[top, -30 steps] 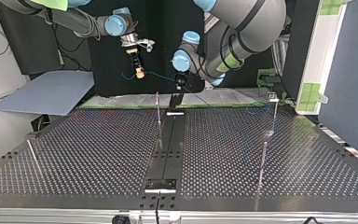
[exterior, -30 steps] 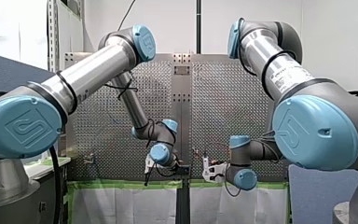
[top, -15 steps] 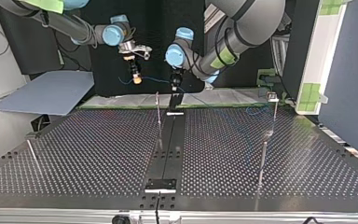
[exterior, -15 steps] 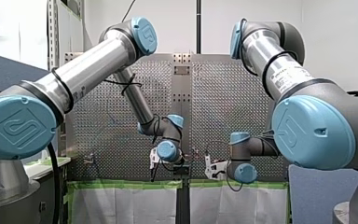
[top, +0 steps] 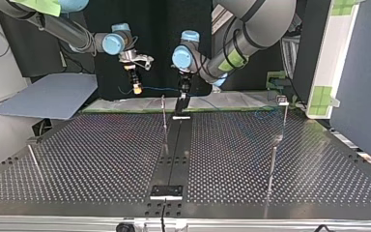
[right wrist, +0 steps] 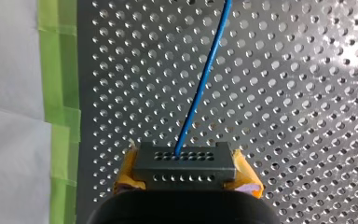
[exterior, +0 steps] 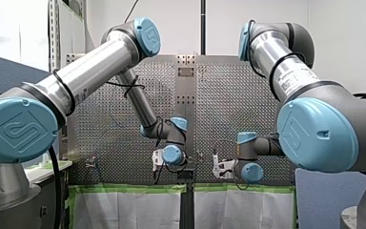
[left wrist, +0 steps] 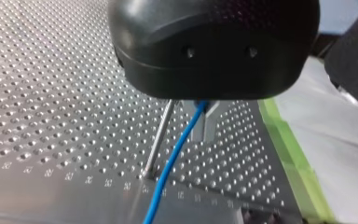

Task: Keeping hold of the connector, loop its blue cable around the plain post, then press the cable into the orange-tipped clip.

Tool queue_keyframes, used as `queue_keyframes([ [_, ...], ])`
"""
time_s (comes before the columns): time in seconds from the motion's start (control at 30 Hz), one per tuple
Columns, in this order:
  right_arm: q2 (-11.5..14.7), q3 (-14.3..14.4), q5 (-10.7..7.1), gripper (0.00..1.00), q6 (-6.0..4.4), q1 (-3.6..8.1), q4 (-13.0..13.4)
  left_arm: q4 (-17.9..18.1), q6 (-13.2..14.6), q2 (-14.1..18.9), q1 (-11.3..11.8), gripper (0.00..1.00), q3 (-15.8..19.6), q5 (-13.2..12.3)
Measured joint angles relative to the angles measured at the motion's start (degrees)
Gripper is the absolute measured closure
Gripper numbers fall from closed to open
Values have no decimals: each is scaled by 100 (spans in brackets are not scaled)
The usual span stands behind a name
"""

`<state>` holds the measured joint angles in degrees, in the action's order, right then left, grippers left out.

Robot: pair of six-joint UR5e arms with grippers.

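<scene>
Nearest me in the top view, the perforated table carries a few slim rods toward its sides. A black rail runs down its middle. Farther on, just left of the rail, a middle post stands upright. I cannot tell whether it is the plain one, and no orange tip shows clearly to me.

Beyond it, over the table's far edge, both arms hold their tools low. The robot's right gripper, at that view's left, is closed onto the connector. Its yellow pads press on the block's two short ends. The blue cable leaves the connector's face and runs almost straight to the left gripper, just right of the post's top. In the left wrist view the cable comes out from under the black housing and passes close by the post. Whether that tool clamps the cable or merely guides it, I cannot tell.

The cable looks thin, light and limp with a little spring, and its sheath is likely slick. I judge it will bend round a post easily but slide off unless kept taut. The connector is the rigid part and the sound place to hold. The spot where the cable enters it looks weakest, so a hard tug there seems risky.
</scene>
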<state>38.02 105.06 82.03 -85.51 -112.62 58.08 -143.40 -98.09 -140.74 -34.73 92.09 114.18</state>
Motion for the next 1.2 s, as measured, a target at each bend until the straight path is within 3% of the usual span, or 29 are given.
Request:
queue_keyframes([
  [0.13,0,-147,-7,100,10,74,-114,18,122,0,13,100,0,221],
  [0.3,0,-228,-10,100,18,169,-159,-11,206,-7,72,100,-27,264],
  [0.7,-1,-261,-10,100,109,397,-267,-146,281,-23,112,100,-80,-107],
  [1.2,-7,-343,-8,100,107,570,-272,-705,159,-388,147,100,-798,-369],
])
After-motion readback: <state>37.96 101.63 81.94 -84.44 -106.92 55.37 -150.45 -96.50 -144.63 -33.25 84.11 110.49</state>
